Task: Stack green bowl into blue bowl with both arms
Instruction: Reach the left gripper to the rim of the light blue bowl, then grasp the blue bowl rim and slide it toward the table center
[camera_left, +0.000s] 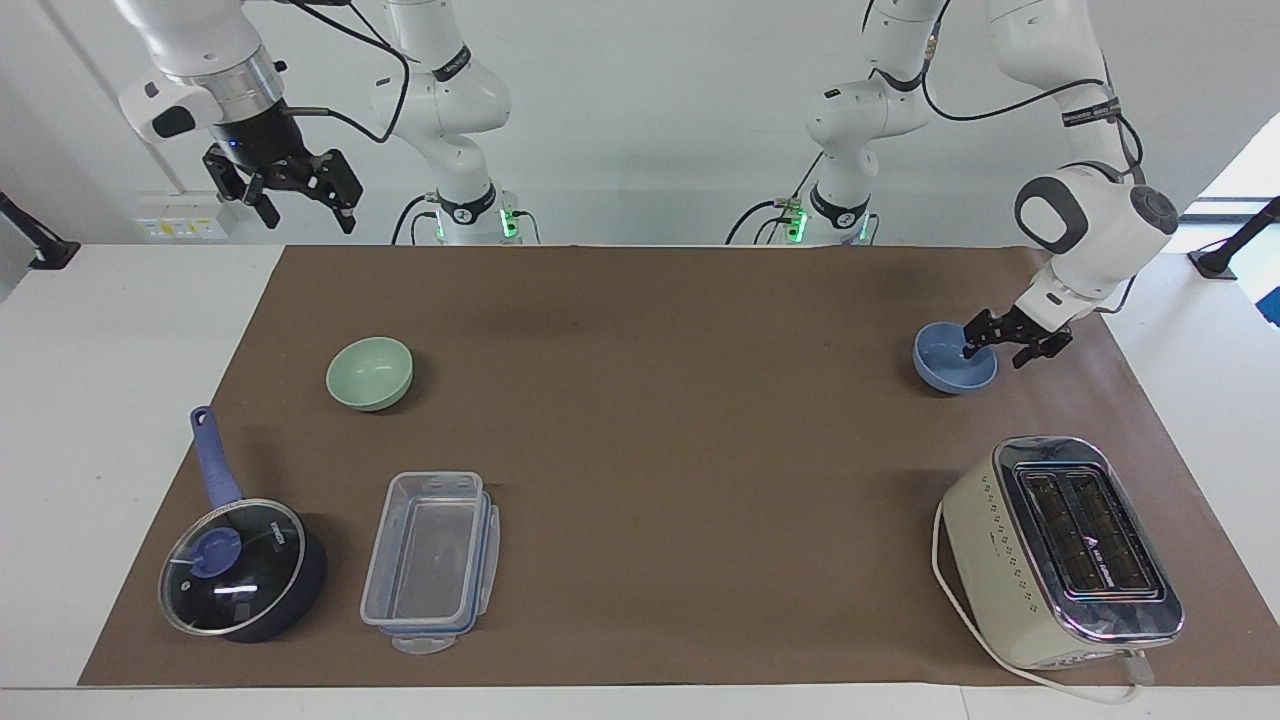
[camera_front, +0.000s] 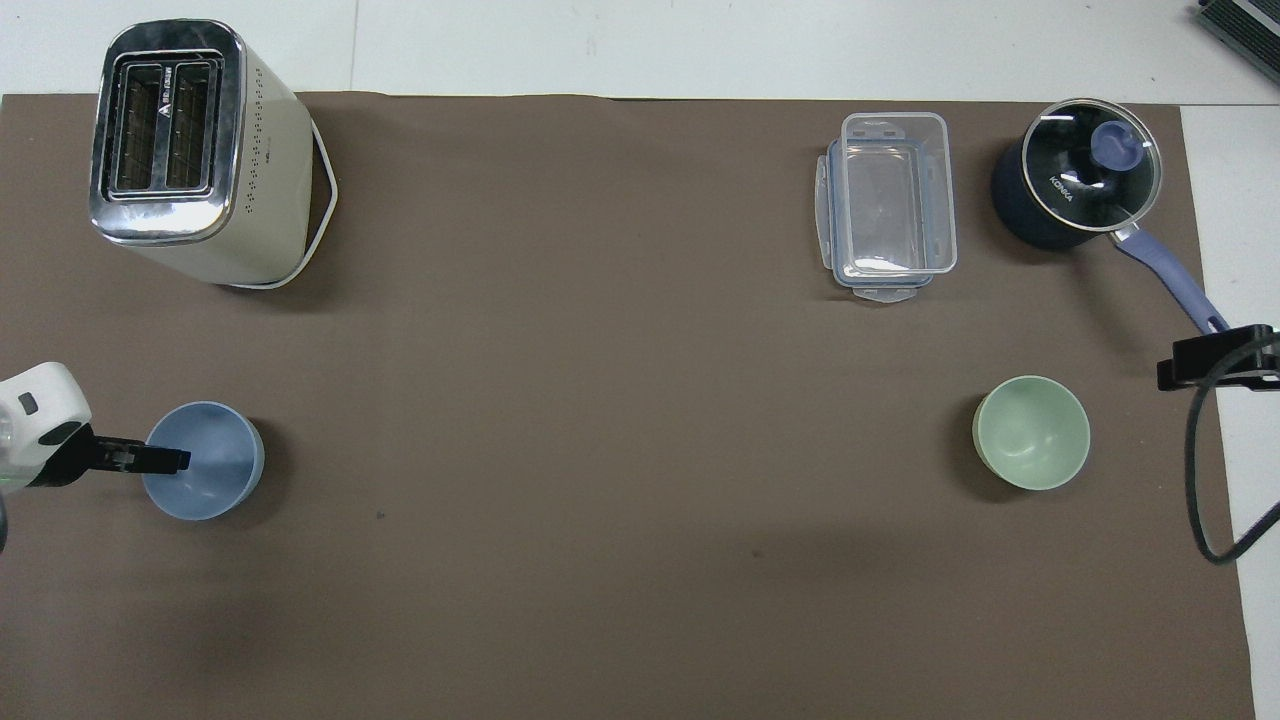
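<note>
My left gripper (camera_left: 993, 349) is down at the blue bowl (camera_left: 950, 362), one finger over its rim. That small round bowl sits upright. The green bowl (camera_left: 369, 372), same size, sits upright too, well apart from my hand, under my raised right gripper (camera_left: 296, 196).

1. Facing view: high, across the table, looking toward the 2 arm bases; whole brown mat (camera_left: 640, 330) covered.
2. Overhead view: above the robots' end, looking steeply down.
3. Shared: same mat, turned half round.
</note>
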